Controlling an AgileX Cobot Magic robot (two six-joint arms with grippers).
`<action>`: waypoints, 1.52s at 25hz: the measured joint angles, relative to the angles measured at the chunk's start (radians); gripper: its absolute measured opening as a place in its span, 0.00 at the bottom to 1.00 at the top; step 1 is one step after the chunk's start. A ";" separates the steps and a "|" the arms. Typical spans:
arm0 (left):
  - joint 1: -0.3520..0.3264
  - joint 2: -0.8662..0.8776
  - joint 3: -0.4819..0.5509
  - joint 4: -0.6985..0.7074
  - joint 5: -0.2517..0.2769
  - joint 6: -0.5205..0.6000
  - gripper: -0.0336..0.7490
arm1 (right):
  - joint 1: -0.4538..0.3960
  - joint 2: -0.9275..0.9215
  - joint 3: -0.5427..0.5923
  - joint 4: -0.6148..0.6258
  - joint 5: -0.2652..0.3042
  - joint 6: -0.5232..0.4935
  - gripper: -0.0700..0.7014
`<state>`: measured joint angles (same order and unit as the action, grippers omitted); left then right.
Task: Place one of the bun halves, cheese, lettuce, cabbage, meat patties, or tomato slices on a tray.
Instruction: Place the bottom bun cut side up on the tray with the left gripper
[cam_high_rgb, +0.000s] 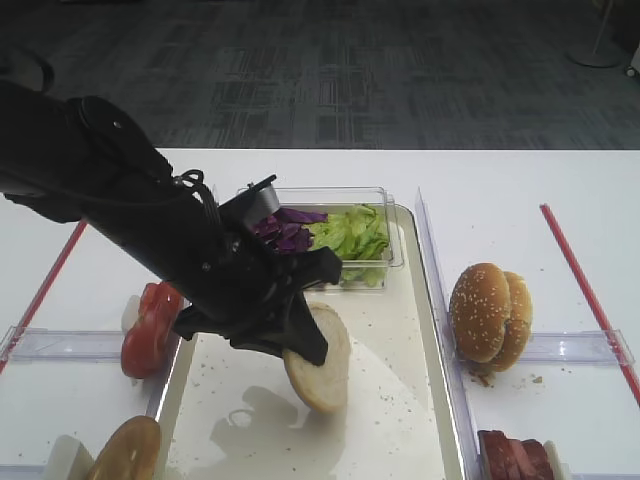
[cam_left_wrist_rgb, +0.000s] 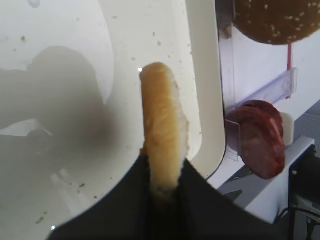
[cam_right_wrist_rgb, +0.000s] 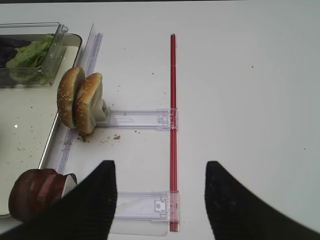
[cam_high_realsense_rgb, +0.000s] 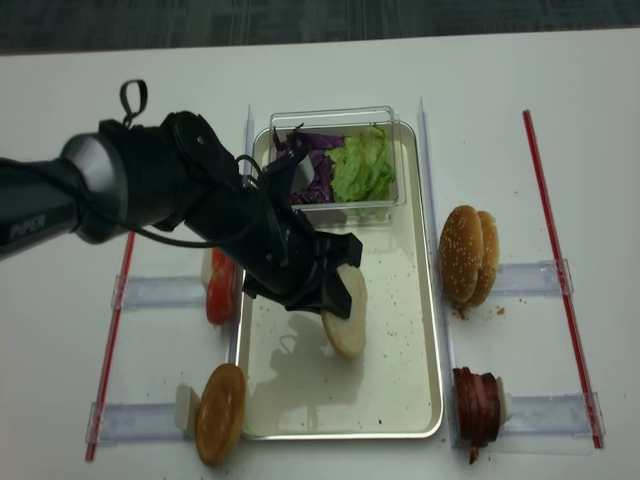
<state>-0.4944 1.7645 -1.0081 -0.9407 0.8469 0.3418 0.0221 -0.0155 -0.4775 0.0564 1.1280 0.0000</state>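
Observation:
My left gripper (cam_high_rgb: 305, 335) is shut on a flat seedless bun half (cam_high_rgb: 320, 358), holding it on edge over the middle of the cream-white tray (cam_high_rgb: 400, 420). In the left wrist view the bun half (cam_left_wrist_rgb: 161, 130) sticks out from between the black fingers (cam_left_wrist_rgb: 125, 200). I cannot tell whether its lower edge touches the tray. My right gripper (cam_right_wrist_rgb: 160, 165) hovers open over bare table, nothing between its fingers. Lettuce (cam_high_rgb: 352, 232) and purple cabbage (cam_high_rgb: 287, 228) lie in a clear tub. Tomato slices (cam_high_rgb: 150, 325) stand left of the tray, meat patties (cam_high_rgb: 515, 455) right of it. Cheese is out of view.
Two sesame bun halves (cam_high_rgb: 490, 312) stand on edge in a clear holder right of the tray. A browner domed bun (cam_high_rgb: 125, 450) sits at the front left. Red strips (cam_high_rgb: 585, 290) and clear rails (cam_right_wrist_rgb: 145, 118) lie on the white table.

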 joint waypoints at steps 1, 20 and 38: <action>0.008 0.009 0.000 -0.005 -0.002 0.009 0.08 | 0.000 0.000 0.000 0.000 0.000 0.000 0.64; 0.041 0.090 0.000 -0.063 -0.016 0.064 0.18 | 0.000 0.000 0.000 0.000 0.000 0.000 0.64; 0.041 0.091 0.000 0.003 -0.006 -0.008 0.69 | 0.000 0.000 0.000 0.000 0.000 0.000 0.64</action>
<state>-0.4530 1.8555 -1.0081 -0.9373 0.8412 0.3340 0.0221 -0.0155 -0.4775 0.0564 1.1280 0.0000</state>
